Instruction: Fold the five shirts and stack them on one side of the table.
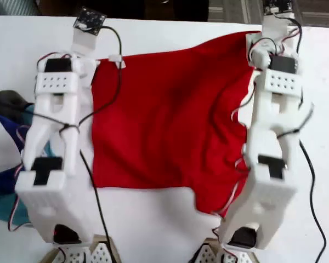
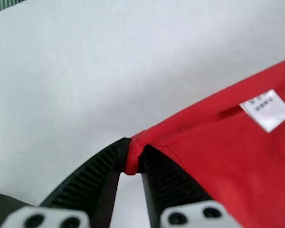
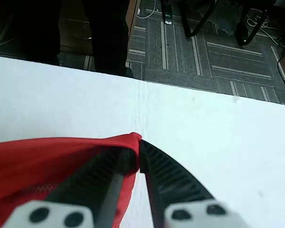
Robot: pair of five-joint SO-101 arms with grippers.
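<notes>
Cloth is being spread at the table (image 1: 153, 224) centre in the high view: the red shirt (image 1: 170, 120), with other shirts (image 1: 3, 164) being kept at nine o'clock. In the left wrist view, one corner is being pinched by the left gripper (image 2: 131, 164). In the right wrist view, another is being clamped by the right gripper (image 3: 137, 152), presumably for an even fold.

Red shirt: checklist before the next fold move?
1. Left gripper shut on shirt corner: ok.
2. Right gripper shut on the other far corner: ok.
3. Shirt flat: not ok, creased, near right part bunched by the arm.
4. Cable free of shirt: cannot tell, it crosses the left edge.
5. Bare table on the near side: ok.
6. Pile of other clothes apart from shirt: ok.
</notes>
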